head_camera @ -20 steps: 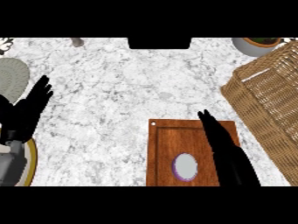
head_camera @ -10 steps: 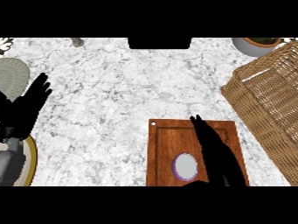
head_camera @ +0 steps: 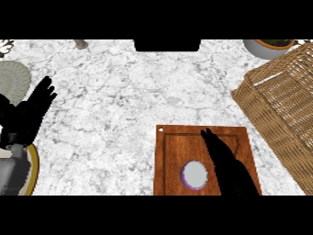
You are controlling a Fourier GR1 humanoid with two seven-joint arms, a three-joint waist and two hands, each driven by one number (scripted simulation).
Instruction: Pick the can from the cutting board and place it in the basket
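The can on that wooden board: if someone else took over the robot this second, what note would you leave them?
Right hand: open, fingers straight, over the cutting board just right of the can; not gripping.
Left hand: open, resting at the left edge.
Can stands on the board's near end. Basket sits to the right.
Done: nothing picked yet.
Left: grasp the can, lift it, place it in the basket.

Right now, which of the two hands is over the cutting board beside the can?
The right hand, fingers straight, lies over the cutting board just right of the can. The left hand rests open at the counter's left edge.
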